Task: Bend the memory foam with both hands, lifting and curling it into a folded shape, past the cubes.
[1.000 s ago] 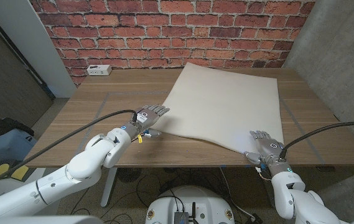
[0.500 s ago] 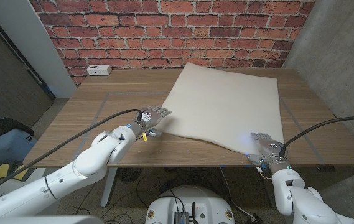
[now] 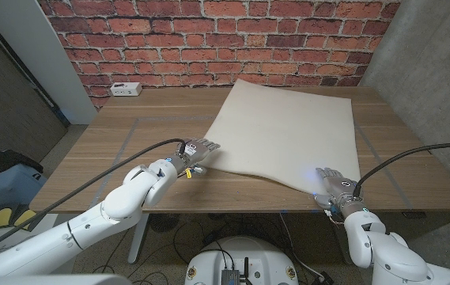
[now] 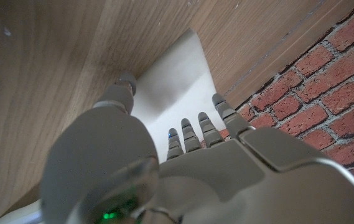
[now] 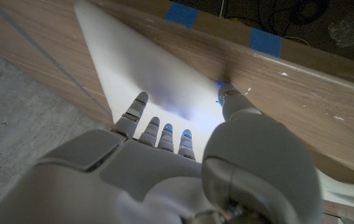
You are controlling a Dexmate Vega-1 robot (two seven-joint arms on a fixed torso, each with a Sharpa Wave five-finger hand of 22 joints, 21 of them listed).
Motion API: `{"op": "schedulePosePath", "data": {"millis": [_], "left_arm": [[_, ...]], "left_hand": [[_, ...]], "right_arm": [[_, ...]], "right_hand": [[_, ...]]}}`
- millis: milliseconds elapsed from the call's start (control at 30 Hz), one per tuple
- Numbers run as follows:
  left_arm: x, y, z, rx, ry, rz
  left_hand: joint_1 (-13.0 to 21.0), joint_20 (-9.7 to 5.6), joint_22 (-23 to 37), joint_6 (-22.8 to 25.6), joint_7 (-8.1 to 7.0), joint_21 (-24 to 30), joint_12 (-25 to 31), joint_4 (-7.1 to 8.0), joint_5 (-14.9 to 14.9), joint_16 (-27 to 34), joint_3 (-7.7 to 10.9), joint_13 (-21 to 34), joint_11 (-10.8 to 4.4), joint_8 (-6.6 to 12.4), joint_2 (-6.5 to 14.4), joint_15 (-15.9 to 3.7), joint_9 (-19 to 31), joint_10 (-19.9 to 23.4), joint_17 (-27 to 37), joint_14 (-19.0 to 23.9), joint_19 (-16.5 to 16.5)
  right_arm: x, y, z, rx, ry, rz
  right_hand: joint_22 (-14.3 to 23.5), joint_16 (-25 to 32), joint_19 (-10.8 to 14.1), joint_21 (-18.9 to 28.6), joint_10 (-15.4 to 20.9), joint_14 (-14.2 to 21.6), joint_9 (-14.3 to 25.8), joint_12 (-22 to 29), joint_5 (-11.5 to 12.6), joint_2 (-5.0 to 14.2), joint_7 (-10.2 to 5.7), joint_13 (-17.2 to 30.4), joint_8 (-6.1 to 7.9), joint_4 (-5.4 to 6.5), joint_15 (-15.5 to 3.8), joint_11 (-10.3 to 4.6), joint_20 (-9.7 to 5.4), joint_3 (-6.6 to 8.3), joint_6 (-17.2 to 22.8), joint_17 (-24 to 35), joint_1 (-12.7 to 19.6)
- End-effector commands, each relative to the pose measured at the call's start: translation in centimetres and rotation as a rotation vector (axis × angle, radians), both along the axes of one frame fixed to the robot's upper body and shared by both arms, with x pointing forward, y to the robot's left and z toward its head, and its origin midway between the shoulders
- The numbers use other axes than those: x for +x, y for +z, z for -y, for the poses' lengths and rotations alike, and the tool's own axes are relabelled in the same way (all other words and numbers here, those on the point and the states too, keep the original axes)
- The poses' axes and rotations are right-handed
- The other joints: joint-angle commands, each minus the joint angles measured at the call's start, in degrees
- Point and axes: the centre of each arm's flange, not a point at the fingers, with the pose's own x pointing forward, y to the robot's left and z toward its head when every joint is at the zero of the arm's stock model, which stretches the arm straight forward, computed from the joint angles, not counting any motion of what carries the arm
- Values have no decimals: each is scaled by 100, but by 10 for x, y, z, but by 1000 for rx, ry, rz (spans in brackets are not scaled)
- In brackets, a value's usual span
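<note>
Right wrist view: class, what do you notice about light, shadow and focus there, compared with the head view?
Right wrist view: the right hand looms soft and out of focus, shading the memory foam, with small blue glints at its fingertips. Head view: even light, sharp throughout, a faint blue glow on the foam beside the right hand.

One foam sheet lies on one table. Two robot hands are in view: one left hand at the sheet's near left corner and one right hand at its near right corner. One white power strip sits at the table's far left edge. In the right wrist view, two pieces of blue tape show on the table.
</note>
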Motion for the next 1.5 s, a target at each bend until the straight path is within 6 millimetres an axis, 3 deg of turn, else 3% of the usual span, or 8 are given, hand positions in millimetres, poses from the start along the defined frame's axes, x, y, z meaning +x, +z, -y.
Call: {"op": "schedulePosePath", "data": {"millis": [33,500,767,967,1067,1167,1300,1500], "left_arm": [[18,-4,-4,-46,40,-98],[33,-7,-1,-66,60,-162],[39,-14,-3,-73,64,-158],[38,-18,-5,-82,47,-118],[37,-20,-6,-84,43,-90],[36,-20,-8,-84,44,-59],[34,-20,-9,-85,41,-11],[33,-20,-10,-92,32,18]], "left_hand": [[473,66,28,84,64,-10,31,-15,-38,24,207,23,49,-2,299,-64,33,129,24,195,60],[964,62,43,717,123,-19,131,3,-115,33,246,31,-19,89,614,-359,56,615,18,548,94],[1295,149,60,2435,150,69,501,59,-142,173,19,36,-239,361,711,-625,69,2299,40,1635,362],[1328,-31,88,3683,85,281,683,41,-82,386,-80,45,-298,579,605,-944,78,3488,69,2860,904],[1447,-172,114,4157,83,424,754,15,-61,534,-165,66,-342,695,540,-1076,98,3985,109,3385,1198],[1614,-215,155,4699,94,565,872,32,-64,745,-273,175,-389,887,604,-1166,135,4454,205,3845,1410],[2075,-267,220,5517,162,802,1146,-4,-72,1222,-506,516,-420,1287,719,-1238,206,5029,585,4382,1616],[2327,-292,269,5815,229,966,1310,7,-50,1512,-663,764,-475,1482,673,-1246,232,5266,860,4662,1694]], "right_arm": [[3,-2,6,19,-9,-74],[2,-1,10,38,-4,-89],[8,-5,15,53,-8,-98],[12,-8,14,18,-14,-67],[13,-10,15,16,-14,-47],[14,-10,15,10,-8,-25],[13,-8,14,5,10,24],[11,-6,13,5,35,89]], "right_hand": [[19,76,101,47,73,112,32,85,-55,3,-16,23,53,-28,4,24,-107,150,28,7,303],[17,122,299,87,447,374,37,209,-168,-61,24,25,214,-11,-70,44,-197,287,544,5,684],[22,383,995,202,1559,1551,34,463,-233,-58,332,44,426,88,-287,280,-416,550,1787,85,773],[44,739,1766,371,2679,2914,18,683,-208,-70,317,63,431,60,-750,108,-592,789,2555,153,938],[56,988,2009,432,2991,3320,17,719,-196,-60,301,70,436,10,-995,63,-743,734,2833,294,1187],[84,1600,2297,531,3611,4021,26,825,-213,40,301,95,521,49,-1259,72,-841,441,3491,702,1464],[114,2171,2518,650,4389,4564,42,1035,-220,212,337,129,665,87,-1297,66,-899,169,4315,1190,1725],[159,2719,2578,779,5146,5238,93,1370,-271,465,375,292,802,62,-1335,75,-985,-5,5149,1745,2151]]}}
